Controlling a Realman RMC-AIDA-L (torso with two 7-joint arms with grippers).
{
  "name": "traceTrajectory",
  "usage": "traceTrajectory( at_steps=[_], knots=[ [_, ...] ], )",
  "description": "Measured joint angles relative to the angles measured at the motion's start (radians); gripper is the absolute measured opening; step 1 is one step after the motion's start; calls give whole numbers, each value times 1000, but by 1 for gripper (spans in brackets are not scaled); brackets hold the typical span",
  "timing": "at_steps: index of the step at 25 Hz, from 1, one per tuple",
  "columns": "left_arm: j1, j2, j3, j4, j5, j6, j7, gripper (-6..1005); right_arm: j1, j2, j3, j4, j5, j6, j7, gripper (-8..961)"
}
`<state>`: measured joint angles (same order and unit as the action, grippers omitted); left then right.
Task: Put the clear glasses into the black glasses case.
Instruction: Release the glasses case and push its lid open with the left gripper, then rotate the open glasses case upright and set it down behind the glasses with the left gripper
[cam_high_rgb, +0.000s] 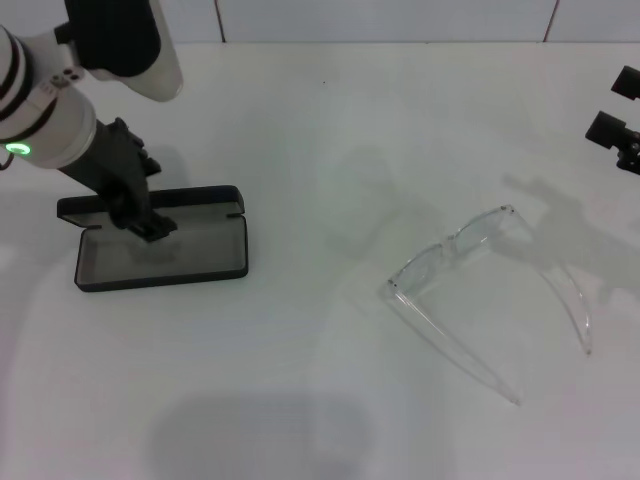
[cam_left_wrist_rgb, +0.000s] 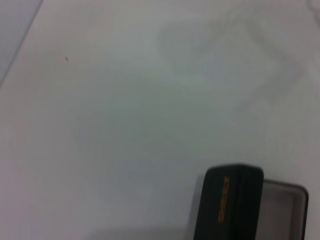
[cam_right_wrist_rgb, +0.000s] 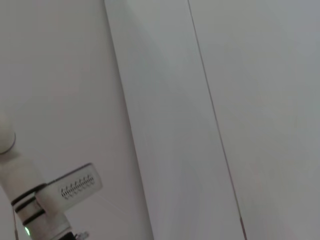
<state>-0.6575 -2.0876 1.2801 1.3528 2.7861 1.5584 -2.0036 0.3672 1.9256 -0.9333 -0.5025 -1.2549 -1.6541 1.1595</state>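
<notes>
The black glasses case (cam_high_rgb: 160, 262) lies open at the left of the white table, its grey lining showing and its lid (cam_high_rgb: 200, 198) standing up at the back. My left gripper (cam_high_rgb: 140, 218) reaches down over the lid's rim and is shut on it, one finger (cam_high_rgb: 155, 226) inside the case. In the left wrist view the lid (cam_left_wrist_rgb: 231, 202) shows its orange lettering, with the grey tray (cam_left_wrist_rgb: 282, 210) beside it. The clear glasses (cam_high_rgb: 470, 255) rest on the table right of centre, arms unfolded toward the front. My right gripper (cam_high_rgb: 618, 105) hangs open at the far right, apart from the glasses.
A white table (cam_high_rgb: 320, 140) spreads between the case and the glasses. A white wall with panel seams (cam_right_wrist_rgb: 215, 125) shows in the right wrist view, with my left arm (cam_right_wrist_rgb: 35, 200) in its corner.
</notes>
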Motion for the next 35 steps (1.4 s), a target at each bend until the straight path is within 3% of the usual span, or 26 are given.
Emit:
traceTrajectory(
  at_steps=[5, 15, 20, 25, 30, 35],
  knots=[
    [-13, -1, 1, -33, 15, -4, -1, 708, -1, 1, 13, 9, 0, -8, -4, 855],
    [-4, -2, 12, -27, 6, 11, 0, 501, -2, 3, 13, 12, 1, -7, -6, 855],
    [-2, -2, 13, -14, -19, 26, 1, 331, -6, 5, 13, 12, 1, -6, -6, 856],
    [3, -3, 28, 41, -70, 57, -3, 246, -13, 9, 73, 37, 1, -21, -27, 856],
    [14, -3, 123, 115, -109, 67, -39, 217, -20, 7, 211, 127, 2, -90, -81, 856],
    [4, -5, 249, 141, -128, 43, -97, 215, -50, 8, 279, 143, 2, -129, -103, 856]
  ],
)
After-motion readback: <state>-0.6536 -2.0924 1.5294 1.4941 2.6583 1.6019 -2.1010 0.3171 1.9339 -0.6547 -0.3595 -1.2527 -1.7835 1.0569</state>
